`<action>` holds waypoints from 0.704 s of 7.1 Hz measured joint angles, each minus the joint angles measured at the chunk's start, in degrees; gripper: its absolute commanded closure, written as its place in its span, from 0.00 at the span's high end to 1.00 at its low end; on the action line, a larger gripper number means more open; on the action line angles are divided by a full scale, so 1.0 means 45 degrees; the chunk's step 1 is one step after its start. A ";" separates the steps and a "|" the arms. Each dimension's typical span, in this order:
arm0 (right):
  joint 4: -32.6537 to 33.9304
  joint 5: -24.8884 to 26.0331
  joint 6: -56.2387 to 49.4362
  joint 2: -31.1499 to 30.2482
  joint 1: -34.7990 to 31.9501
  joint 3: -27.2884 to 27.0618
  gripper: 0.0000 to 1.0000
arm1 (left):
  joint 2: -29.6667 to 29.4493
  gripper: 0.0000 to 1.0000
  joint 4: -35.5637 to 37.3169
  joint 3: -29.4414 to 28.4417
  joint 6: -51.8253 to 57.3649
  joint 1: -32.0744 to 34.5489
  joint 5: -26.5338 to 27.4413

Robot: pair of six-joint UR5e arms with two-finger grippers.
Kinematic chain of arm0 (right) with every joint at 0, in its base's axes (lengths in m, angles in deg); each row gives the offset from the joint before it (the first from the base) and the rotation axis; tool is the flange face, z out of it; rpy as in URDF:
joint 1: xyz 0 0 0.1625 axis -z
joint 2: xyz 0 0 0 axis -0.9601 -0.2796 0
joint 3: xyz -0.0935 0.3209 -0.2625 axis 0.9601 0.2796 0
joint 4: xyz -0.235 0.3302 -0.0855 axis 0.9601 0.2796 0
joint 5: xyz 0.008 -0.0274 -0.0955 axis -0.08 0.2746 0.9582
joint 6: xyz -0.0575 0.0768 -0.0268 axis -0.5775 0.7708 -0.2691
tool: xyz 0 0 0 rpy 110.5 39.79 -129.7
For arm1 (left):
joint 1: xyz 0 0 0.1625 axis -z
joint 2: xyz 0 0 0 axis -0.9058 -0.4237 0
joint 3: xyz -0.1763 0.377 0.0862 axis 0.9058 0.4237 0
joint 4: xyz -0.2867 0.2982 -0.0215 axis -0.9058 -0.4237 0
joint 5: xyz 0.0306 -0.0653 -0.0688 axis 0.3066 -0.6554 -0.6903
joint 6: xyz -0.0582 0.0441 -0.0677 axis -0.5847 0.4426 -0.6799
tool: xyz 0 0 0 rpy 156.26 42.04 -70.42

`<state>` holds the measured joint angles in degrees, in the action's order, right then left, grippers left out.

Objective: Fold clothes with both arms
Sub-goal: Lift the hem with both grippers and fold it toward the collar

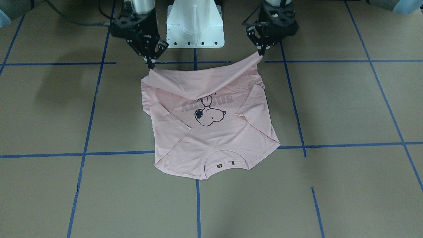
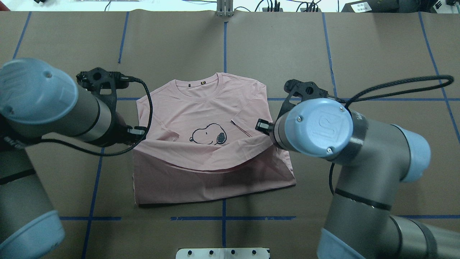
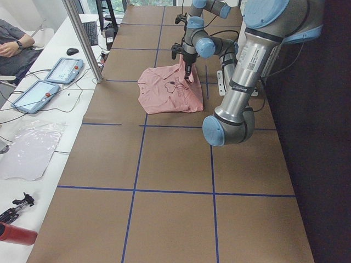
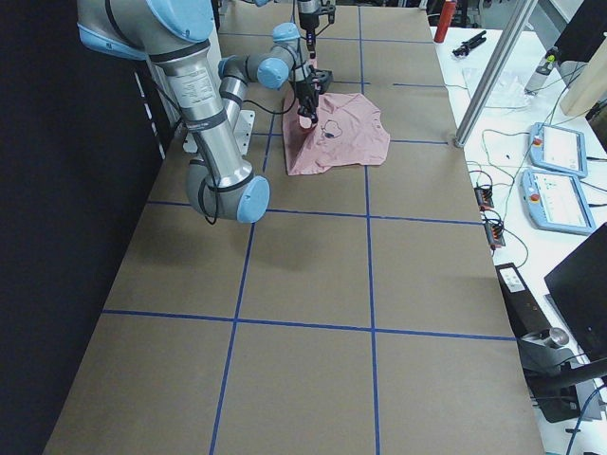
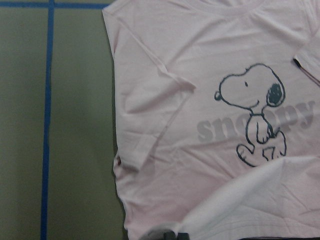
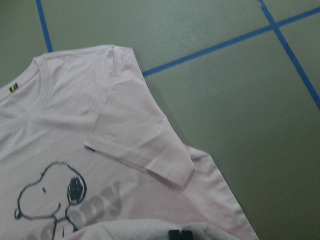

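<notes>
Lifted T-shirt [image 1: 214,142] hem [image 1: 205,76] half-hides grey lettering [image 1: 228,99].

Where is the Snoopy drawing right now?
In the front-facing view, the Snoopy drawing is in the middle of the pink T-shirt, just below the raised hem held by the left gripper and right gripper.

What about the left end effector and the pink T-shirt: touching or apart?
Touching. The exterior front-facing view shows the left end effector pinching a raised hem corner of the pink T-shirt.
</notes>
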<state>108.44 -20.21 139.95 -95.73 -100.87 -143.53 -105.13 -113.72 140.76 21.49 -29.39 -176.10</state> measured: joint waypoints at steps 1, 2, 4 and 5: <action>-0.0825 -0.0177 -0.0371 0.0351 -0.0730 0.1264 0.00 | -0.0088 0.00 -0.0802 -0.1119 0.0780 0.0754 -0.0004; -0.1361 -0.0399 -0.0751 0.0858 -0.1394 0.2545 0.00 | -0.0190 0.00 -0.1713 -0.2299 0.1378 0.1376 -0.0001; -0.3779 -0.0570 -0.1089 0.2047 -0.2245 0.6260 0.45 | -0.0490 0.29 -0.4506 -0.5514 0.2174 0.2266 0.0431; -0.5332 -0.0560 -0.1186 0.2681 -0.2470 0.8401 0.99 | -0.0599 0.99 -0.6134 -0.7214 0.2330 0.2438 0.0617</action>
<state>84.45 -22.73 134.62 -83.66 -111.99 -105.72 -107.82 -141.33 108.29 31.98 -18.42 -173.32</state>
